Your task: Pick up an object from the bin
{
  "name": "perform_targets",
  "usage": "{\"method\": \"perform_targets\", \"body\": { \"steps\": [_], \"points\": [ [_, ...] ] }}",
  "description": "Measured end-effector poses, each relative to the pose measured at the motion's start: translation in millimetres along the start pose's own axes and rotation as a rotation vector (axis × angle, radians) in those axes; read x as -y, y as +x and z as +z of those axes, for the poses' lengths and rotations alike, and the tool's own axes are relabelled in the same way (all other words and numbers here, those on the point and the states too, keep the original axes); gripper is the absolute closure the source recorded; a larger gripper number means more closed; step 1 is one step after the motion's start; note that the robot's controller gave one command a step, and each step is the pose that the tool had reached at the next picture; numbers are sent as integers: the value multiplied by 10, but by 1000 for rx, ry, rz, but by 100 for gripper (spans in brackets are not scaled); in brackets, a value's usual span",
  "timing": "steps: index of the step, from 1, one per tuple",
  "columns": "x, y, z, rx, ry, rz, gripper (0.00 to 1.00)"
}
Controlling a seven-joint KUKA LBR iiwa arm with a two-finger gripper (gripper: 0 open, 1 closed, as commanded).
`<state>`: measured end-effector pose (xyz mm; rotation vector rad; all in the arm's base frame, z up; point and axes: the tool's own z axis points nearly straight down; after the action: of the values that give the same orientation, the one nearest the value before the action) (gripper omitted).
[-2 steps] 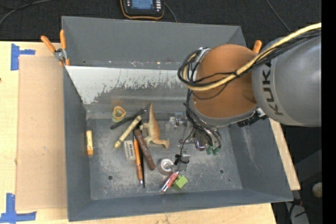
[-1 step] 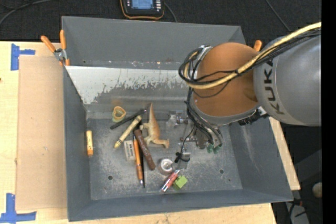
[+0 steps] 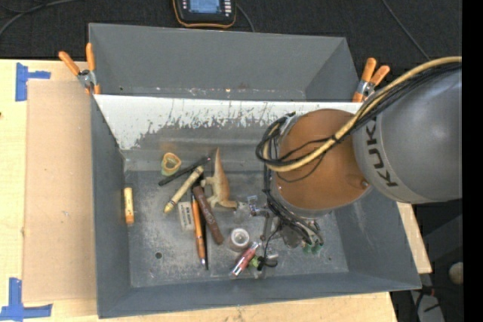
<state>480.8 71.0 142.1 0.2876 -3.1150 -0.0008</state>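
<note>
My gripper [image 3: 273, 236] hangs low in the bin's front right part, under the arm's orange cover. Just below it and to its left lies a red and white pen [image 3: 245, 262] with a dark, green-tipped piece [image 3: 264, 262] at its end. A small white round cap [image 3: 240, 238] sits directly left of the gripper. A tan toy dinosaur [image 3: 220, 185] stands a little farther up and left. A small green thing [image 3: 312, 246] shows to the gripper's right, partly hidden by it.
Left of the cap lie a brown stick [image 3: 208, 216], an orange pencil [image 3: 199, 231], a cream marker [image 3: 183, 191], a small grey block [image 3: 186, 216], a yellow ring [image 3: 171, 161] and a yellow block [image 3: 128, 206]. The arm covers the bin's right side.
</note>
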Motion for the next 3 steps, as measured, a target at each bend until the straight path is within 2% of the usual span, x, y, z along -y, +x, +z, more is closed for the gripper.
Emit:
{"method": "perform_targets", "body": {
  "steps": [1,2,3],
  "points": [
    [-55,98,-132,9,0,100,0],
    [50,114,94,1,0,-411,0],
    [56,34,683,35,6,-404,0]
  ]
}}
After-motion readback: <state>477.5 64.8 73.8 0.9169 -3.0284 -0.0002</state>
